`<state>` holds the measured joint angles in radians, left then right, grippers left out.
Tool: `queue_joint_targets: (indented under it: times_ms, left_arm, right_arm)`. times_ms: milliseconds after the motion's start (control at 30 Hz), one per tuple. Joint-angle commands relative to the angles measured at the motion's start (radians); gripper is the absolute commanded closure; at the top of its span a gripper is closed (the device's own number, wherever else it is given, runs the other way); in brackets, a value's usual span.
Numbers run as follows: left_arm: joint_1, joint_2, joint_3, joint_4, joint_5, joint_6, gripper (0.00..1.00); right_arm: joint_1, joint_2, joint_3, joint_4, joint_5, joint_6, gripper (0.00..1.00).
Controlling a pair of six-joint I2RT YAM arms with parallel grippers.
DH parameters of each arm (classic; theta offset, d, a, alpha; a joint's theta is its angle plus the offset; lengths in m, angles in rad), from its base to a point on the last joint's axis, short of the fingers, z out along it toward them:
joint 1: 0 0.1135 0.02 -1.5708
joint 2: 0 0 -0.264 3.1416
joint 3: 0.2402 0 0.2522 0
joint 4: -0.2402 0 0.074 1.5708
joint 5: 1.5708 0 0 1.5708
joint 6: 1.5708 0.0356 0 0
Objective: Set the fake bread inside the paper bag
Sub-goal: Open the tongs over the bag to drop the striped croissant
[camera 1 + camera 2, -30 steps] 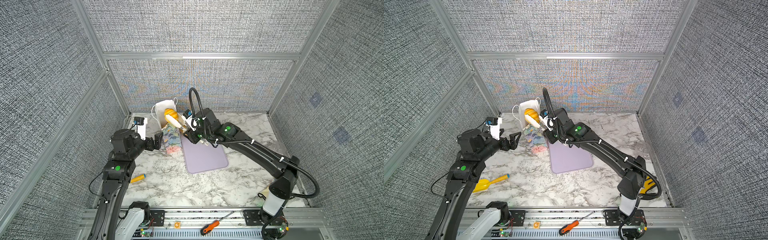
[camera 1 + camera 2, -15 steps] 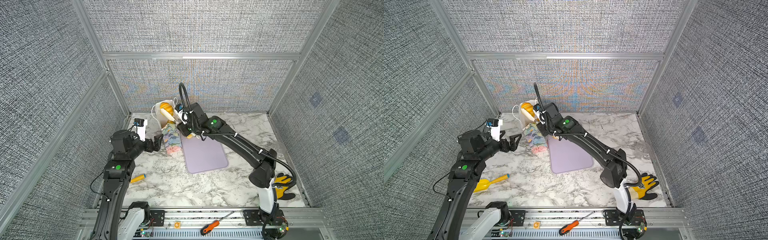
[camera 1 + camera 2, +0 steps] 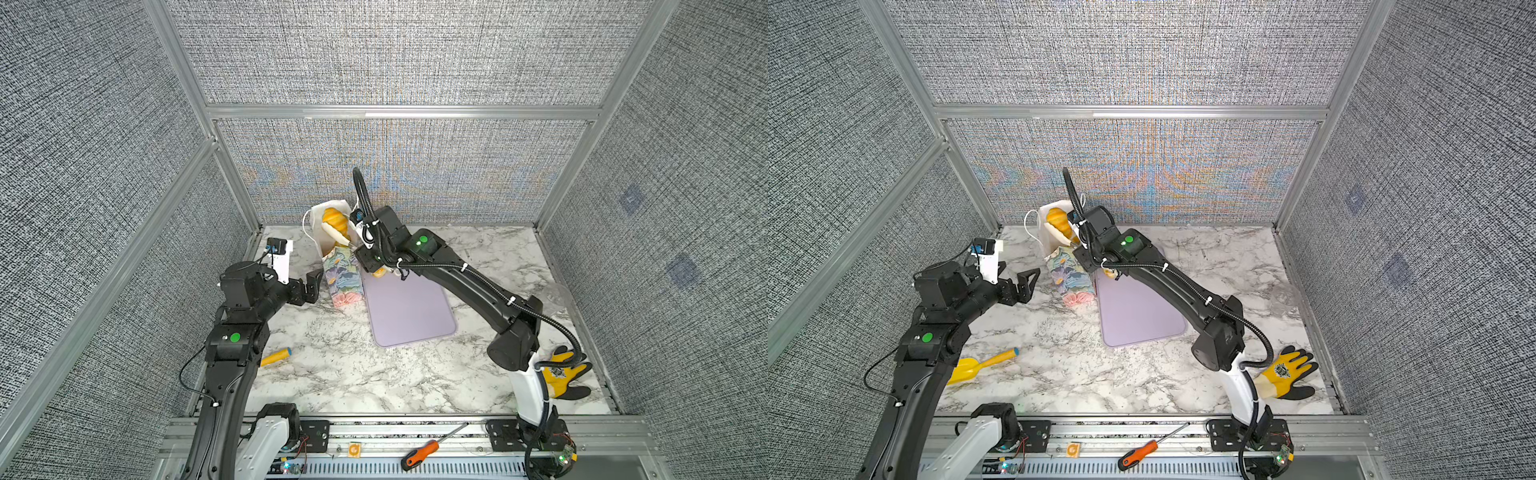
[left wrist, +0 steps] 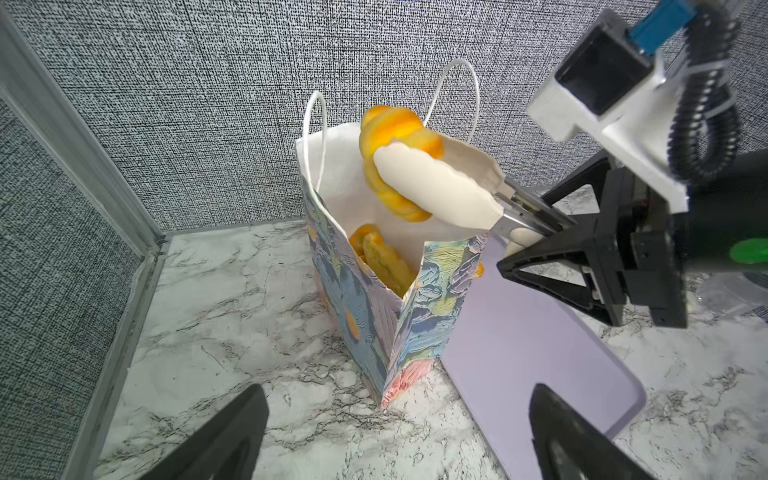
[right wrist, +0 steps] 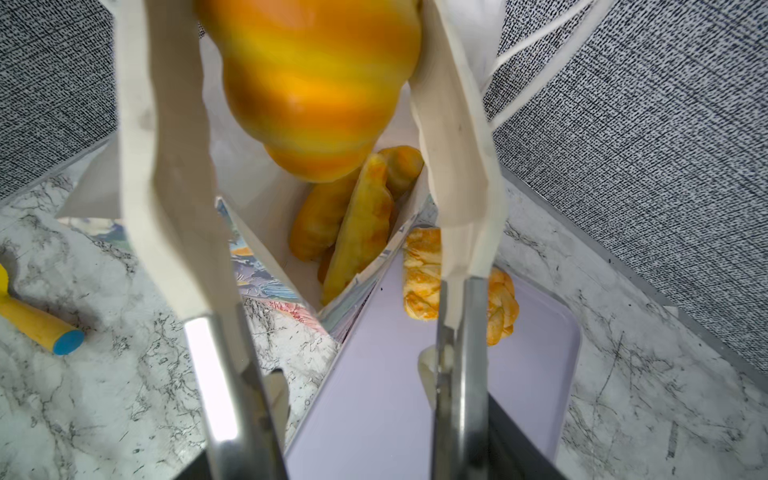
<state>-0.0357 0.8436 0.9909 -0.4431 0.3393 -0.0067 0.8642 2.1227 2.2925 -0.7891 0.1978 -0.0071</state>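
Observation:
The paper bag (image 3: 344,272) (image 3: 1069,276) (image 4: 374,316) stands upright at the back of the table, mouth open, with several pieces of fake bread (image 5: 353,216) (image 4: 386,257) inside. My right gripper (image 3: 368,255) (image 4: 528,228) (image 5: 353,461) is shut on white-tipped metal tongs (image 4: 436,187) (image 5: 166,166). A striped croissant (image 3: 334,220) (image 3: 1059,220) (image 4: 395,137) (image 5: 316,83) sits between the tongs' ends, just above the bag's mouth. A braided piece of fake bread (image 5: 424,282) (image 3: 379,272) lies on the lilac tray beside the bag. My left gripper (image 3: 309,286) (image 3: 1021,284) (image 4: 395,449) is open and empty, a little way off on the bag's left.
The lilac tray (image 3: 409,316) (image 3: 1138,316) (image 5: 415,395) lies right of the bag, touching it. A yellow scoop (image 3: 976,365) (image 3: 274,357) lies front left and a yellow-black glove (image 3: 1285,372) front right. An orange screwdriver (image 3: 1142,451) rests on the front rail. The back wall is close behind the bag.
The right arm has carried the tongs and croissant a little back and left, over the bag's mouth, and its elbow has swung inward. The left arm has stayed put.

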Motion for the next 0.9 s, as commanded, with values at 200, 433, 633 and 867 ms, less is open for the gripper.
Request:
queue_joint_targets:
  times_ms: [200,433,633,867]
  left_arm:
    - [0.001,-0.015,0.004,-0.001,-0.059,0.006,0.01]
    - [0.000,-0.038,0.002,0.015,-0.052,0.000,0.01]
    - [0.000,-0.040,-0.018,0.023,0.013,0.001,0.01]
    - [-0.003,-0.057,-0.024,0.043,0.061,-0.025,0.01]
  right_arm:
    - [0.002,-0.027,0.026,-0.015,0.019,-0.025,0.31]
    - [0.007,-0.095,-0.003,-0.009,0.016,-0.053,0.31]
    - [0.009,-0.206,-0.110,0.030,0.039,-0.079,0.31]
    - [0.005,-0.337,-0.281,0.069,0.127,-0.098,0.30]
